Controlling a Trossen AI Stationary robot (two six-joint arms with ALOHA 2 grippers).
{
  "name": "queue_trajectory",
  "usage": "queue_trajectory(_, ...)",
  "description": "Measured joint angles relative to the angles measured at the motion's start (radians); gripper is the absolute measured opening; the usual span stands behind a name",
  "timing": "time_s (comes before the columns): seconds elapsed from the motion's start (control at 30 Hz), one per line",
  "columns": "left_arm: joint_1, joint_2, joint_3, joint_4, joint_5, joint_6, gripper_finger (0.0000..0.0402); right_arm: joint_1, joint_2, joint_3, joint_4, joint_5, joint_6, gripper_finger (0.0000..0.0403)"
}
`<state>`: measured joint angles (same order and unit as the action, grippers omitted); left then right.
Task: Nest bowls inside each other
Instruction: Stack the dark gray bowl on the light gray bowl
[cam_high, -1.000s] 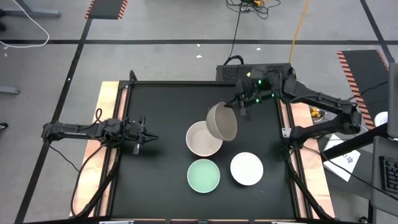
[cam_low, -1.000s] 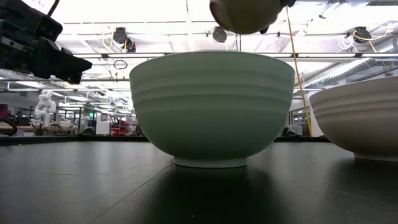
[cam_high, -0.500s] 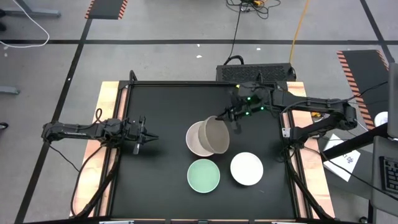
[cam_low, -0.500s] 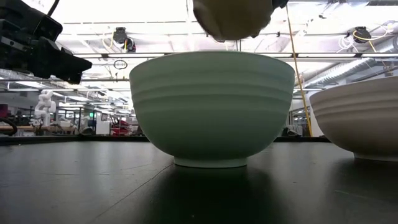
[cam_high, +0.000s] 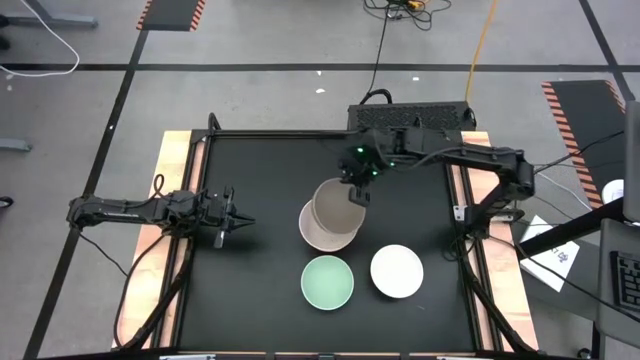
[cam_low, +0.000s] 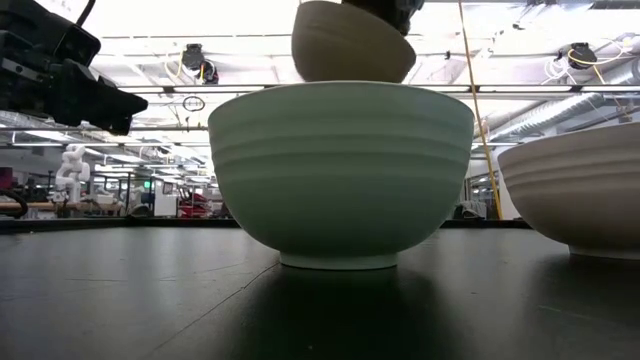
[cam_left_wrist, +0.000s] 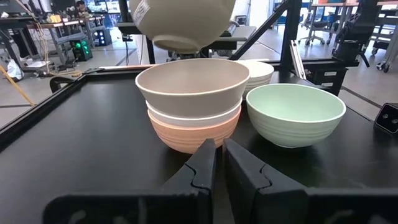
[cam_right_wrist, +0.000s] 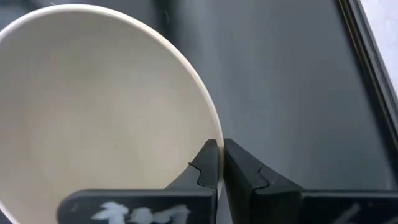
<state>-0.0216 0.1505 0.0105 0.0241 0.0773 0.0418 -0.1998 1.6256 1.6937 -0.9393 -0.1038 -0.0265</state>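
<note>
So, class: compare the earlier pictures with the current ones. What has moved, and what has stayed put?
The right gripper, shut on the held bowl by its rim, has carried it leftward over the stack, levelling it. The left gripper, mint bowl and white bowl stayed put.

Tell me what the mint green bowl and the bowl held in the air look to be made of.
Mint green bowl: probably glazed ceramic or stoneware, possibly melamine; matte satin surface, horizontal ridges round the wall and a small foot ring in the low view.
Held beige-grey bowl: seemingly the same ware; smooth dull finish, thin rim pinched by the right end effector, and a sticker near its base. Neither look settles the material.
</note>
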Motion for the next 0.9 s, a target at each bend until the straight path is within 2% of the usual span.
queue_trajectory(0.23, 0.000, 0.000, 0.000, -0.002, 0.000, 0.004, 0.0031, 0.001, 0.054, 0.055, -0.065, -0.007, 0.007, 0.0001)
queue_trajectory(0.33, 0.000, 0.000, 0.000, -0.002, 0.000, 0.005, 0.0031, 0.000, 0.059, 0.055, -0.076, -0.060, 0.009, 0.0000)
queue_trajectory(0.7, 0.000, 0.000, 0.000, -0.003, 0.000, 0.013, 0.0031, -0.001, 0.060, 0.056, -0.049, -0.084, 0.016, 0.0000)
queue_trajectory(0.9, 0.000, 0.000, 0.000, -0.003, 0.000, 0.012, 0.0031, -0.007, 0.125, 0.056, -0.025, -0.139, 0.009, 0.0000)
